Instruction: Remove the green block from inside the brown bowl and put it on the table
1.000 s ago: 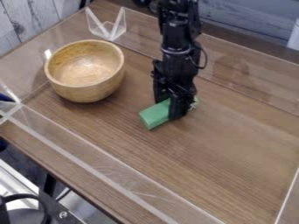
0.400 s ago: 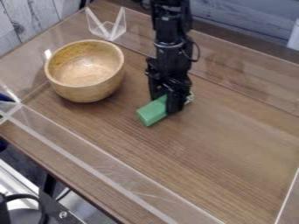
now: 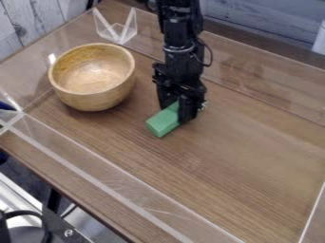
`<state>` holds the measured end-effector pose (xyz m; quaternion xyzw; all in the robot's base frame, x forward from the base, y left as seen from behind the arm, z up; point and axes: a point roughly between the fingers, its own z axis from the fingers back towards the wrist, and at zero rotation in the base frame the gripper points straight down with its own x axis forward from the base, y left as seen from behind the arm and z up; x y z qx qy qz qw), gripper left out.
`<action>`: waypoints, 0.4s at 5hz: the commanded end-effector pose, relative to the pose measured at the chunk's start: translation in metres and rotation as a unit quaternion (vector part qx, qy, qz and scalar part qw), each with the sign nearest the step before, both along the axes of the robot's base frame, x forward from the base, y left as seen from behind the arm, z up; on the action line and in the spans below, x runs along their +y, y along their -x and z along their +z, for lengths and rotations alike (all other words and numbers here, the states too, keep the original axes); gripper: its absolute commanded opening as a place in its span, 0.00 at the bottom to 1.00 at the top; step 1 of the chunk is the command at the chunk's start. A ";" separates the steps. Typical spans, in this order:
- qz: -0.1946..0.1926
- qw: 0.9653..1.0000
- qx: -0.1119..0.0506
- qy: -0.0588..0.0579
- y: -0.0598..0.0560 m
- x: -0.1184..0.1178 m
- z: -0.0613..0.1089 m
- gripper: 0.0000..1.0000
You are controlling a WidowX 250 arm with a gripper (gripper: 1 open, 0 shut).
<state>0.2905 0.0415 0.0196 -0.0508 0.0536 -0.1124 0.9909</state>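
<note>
Since a second ago my arm has slid a little toward the brown bowl (image 3: 91, 75), carrying the green block (image 3: 164, 121) with it, and the block's long side has swung slightly, so it now lies a touch nearer the bowl than it did. Otherwise nothing has shifted: the bowl sits where it was and its pale inside is bare.

My gripper (image 3: 180, 112) points straight down and is closed only as far as the block allows, its dark fingers pinching the far end of the green block. The block is already out of the bowl, low over the table (image 3: 241, 180), and its near end looks to be resting on the wood or just shy of it; I cannot tell for certain which. It lies just right of the bowl, apart from it, on bare wood-grain well inside the clear plastic walls (image 3: 38, 119).

As I judge it, only the release and the retreat remain, and the risks are all there. I hold the block by one end only, so if I open while it hangs tilted, the free end could tip or skid on the glossy top. If I lift before my fingers have parted fully, a pad might drag the block upward and drop it askew. Any further drift toward the bowl could knock the block against its thick wall.
</note>
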 end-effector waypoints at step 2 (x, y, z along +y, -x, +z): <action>0.003 1.000 -0.016 -0.009 -0.004 -0.011 0.005 0.00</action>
